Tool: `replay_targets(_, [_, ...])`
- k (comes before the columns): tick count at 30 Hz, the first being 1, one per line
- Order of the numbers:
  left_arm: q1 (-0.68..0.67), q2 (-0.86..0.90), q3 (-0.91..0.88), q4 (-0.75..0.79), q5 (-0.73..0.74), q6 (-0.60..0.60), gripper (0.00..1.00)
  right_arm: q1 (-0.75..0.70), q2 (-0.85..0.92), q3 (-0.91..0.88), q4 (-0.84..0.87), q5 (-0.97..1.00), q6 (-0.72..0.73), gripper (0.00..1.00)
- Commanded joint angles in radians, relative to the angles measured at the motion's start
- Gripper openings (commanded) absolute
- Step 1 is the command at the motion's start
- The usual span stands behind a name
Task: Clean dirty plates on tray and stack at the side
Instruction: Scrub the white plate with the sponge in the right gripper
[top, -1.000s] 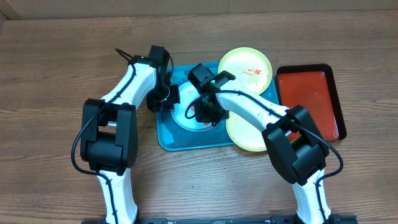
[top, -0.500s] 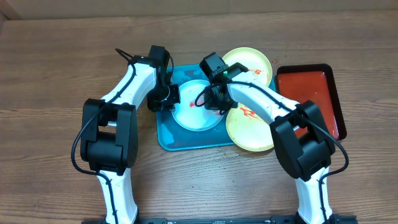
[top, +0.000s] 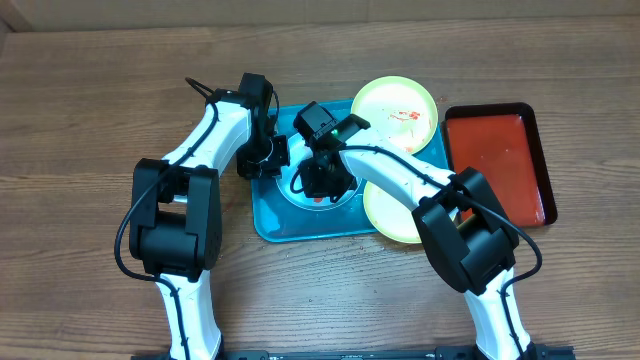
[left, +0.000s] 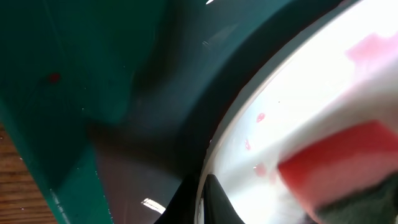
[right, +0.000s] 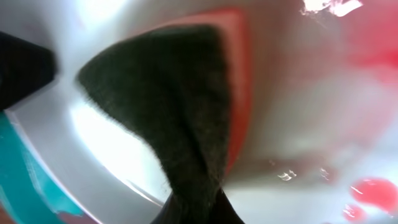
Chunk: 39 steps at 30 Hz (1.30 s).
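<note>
A whitish plate (top: 298, 200) lies on the turquoise tray (top: 275, 226). My left gripper (top: 266, 160) is shut on its left rim; the left wrist view shows the jaws (left: 203, 200) clamped on the plate's edge (left: 292, 93). My right gripper (top: 323, 180) is shut on a red sponge with a dark scouring side (right: 168, 106) and presses it on the plate (right: 311, 155), where red sauce spots (right: 373, 188) remain. One yellow-green plate (top: 396, 108) with red smears lies on the tray's back right corner. Another (top: 392, 226) lies at the tray's right, partly under my right arm.
A smaller red dark-rimmed tray (top: 500, 160) sits on the wooden table at the right. The sponge also shows in the left wrist view (left: 336, 163). The tray's turquoise floor (left: 62, 93) fills that view's left side.
My right gripper swept the sponge to the plate's back right, then back to its centre-left. The left gripper has stayed on the rim.
</note>
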Motion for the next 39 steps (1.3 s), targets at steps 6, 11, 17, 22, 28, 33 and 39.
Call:
replay_targets(6, [-0.008, 0.044, -0.029, 0.013, -0.048, -0.021, 0.04, -0.013, 0.011, 0.087, -0.063, 0.382, -0.143, 0.04])
replay_targets(11, [-0.008, 0.044, -0.029, 0.012, -0.048, -0.021, 0.04, -0.029, 0.014, 0.087, -0.032, 0.403, -0.204, 0.04])
replay_targets(17, [-0.008, 0.044, -0.029, 0.012, -0.048, -0.021, 0.04, -0.029, 0.017, 0.087, -0.047, 0.279, -0.239, 0.04])
replay_targets(22, [-0.008, 0.044, -0.029, 0.012, -0.048, -0.021, 0.04, -0.011, 0.017, 0.087, -0.072, 0.142, -0.277, 0.04])
replay_targets(28, [-0.008, 0.044, -0.029, 0.012, -0.048, -0.021, 0.04, 0.014, 0.017, 0.087, -0.065, 0.081, -0.222, 0.04])
replay_targets(33, [-0.008, 0.044, -0.029, 0.011, -0.048, -0.021, 0.04, -0.023, 0.017, 0.087, -0.052, 0.151, 0.003, 0.04])
replay_targets(39, [-0.008, 0.044, -0.029, 0.011, -0.048, -0.021, 0.04, -0.098, 0.017, 0.087, -0.026, 0.139, 0.102, 0.04])
